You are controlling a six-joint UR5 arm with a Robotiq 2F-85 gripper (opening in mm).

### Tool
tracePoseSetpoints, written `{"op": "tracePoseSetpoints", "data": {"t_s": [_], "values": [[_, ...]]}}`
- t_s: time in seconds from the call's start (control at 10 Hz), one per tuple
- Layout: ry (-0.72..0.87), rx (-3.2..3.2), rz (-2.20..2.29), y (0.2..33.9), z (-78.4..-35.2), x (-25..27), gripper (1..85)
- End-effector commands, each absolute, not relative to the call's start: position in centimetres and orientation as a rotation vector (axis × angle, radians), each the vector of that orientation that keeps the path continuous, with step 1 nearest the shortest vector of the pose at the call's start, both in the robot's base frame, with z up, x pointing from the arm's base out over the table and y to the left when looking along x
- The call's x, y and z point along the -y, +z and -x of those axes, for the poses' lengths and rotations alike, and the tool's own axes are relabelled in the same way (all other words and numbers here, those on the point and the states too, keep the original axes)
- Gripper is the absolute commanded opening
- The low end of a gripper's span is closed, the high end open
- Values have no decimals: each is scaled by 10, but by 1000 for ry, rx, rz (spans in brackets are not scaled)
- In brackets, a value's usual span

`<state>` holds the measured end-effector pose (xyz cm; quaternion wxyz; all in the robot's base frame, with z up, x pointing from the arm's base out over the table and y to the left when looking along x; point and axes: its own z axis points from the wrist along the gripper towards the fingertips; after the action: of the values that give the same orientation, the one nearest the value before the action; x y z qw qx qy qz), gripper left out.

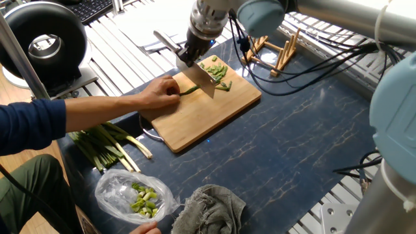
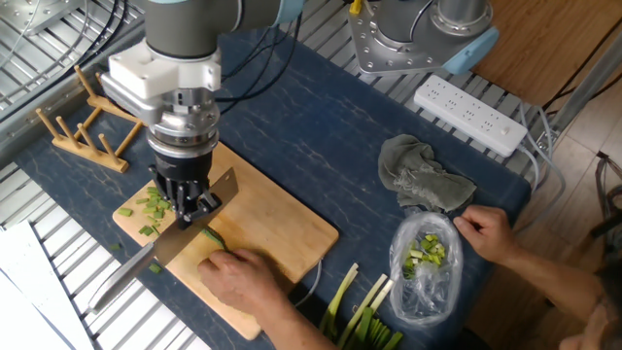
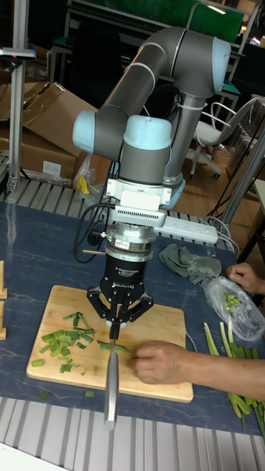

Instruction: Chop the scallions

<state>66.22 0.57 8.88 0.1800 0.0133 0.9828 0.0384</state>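
Observation:
My gripper (image 1: 187,53) (image 2: 190,201) (image 3: 118,321) is shut on the top edge of a knife (image 1: 203,79) (image 2: 160,255) (image 3: 110,383), blade down over the wooden cutting board (image 1: 201,120) (image 2: 284,226) (image 3: 165,316). A slender green scallion stalk (image 1: 189,91) (image 2: 214,236) (image 3: 116,346) lies across the board under the blade. A person's hand (image 1: 159,92) (image 2: 238,277) (image 3: 158,360) pins its other end. Short cut scallion bits (image 1: 218,71) (image 2: 150,206) (image 3: 65,346) are piled on the board beyond the knife.
A thicker bundle of stalks (image 1: 107,146) (image 2: 362,313) lies off the board beside a clear bag of chunks (image 1: 133,195) (image 2: 428,258), which a second hand (image 2: 486,233) touches. A grey cloth (image 1: 211,208) (image 2: 418,175), wooden rack (image 1: 276,52) (image 2: 83,131) and power strip (image 2: 471,117) stand around.

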Motion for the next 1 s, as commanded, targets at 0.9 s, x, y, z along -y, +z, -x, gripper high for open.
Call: {"op": "tracePoseSetpoints", "data": {"t_s": [0.9], "values": [[108, -2737, -36, 78, -656, 0, 13]]}}
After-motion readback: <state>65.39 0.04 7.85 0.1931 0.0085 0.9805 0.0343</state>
